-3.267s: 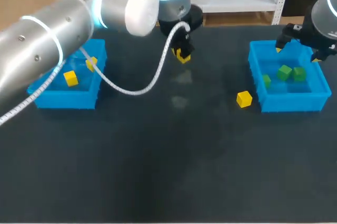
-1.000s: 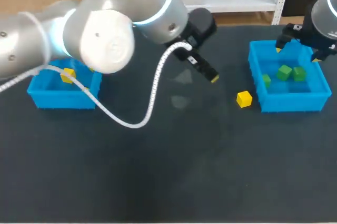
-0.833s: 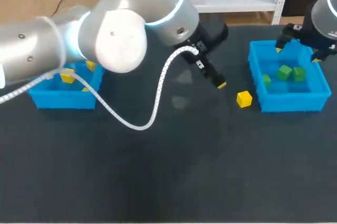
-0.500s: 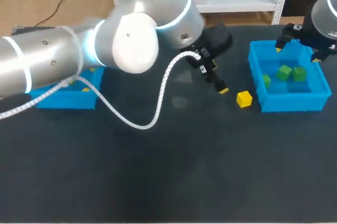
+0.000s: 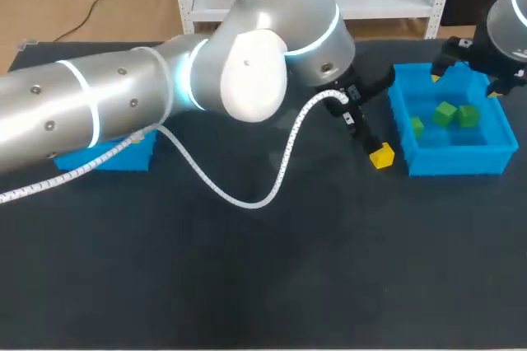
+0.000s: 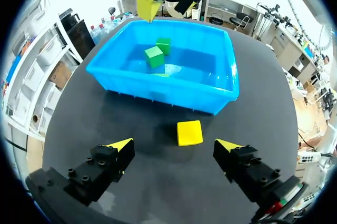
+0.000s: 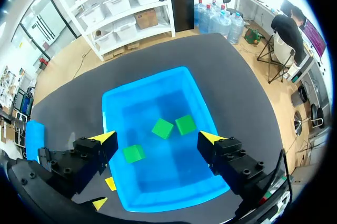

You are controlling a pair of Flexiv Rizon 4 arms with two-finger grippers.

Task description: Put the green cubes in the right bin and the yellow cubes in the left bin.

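Observation:
One yellow cube (image 5: pixel 381 156) (image 6: pixel 189 132) lies on the dark table just left of the right blue bin (image 5: pixel 502 152) (image 6: pixel 163 90). My left gripper (image 5: pixel 366 133) (image 6: pixel 175 145) hangs open over it, with the cube between and slightly ahead of its fingers, untouched. Three green cubes (image 5: pixel 445 112) (image 7: pixel 162 128) lie in the right bin. Above that bin's far part my right gripper (image 5: pixel 465 71) (image 7: pixel 158 138) stands open and empty. The left bin (image 5: pixel 123 156) is mostly hidden behind my left arm.
My left arm stretches across the table's back half from the left side, its white cable (image 5: pixel 272 178) looping down toward the middle. The right bin's near wall stands close beside the yellow cube.
My left arm has swung right across the table from the middle toward the right bin, ending over the yellow cube. The yellow cube that my left gripper held is now in the left bin. The right arm and the other cubes have not moved.

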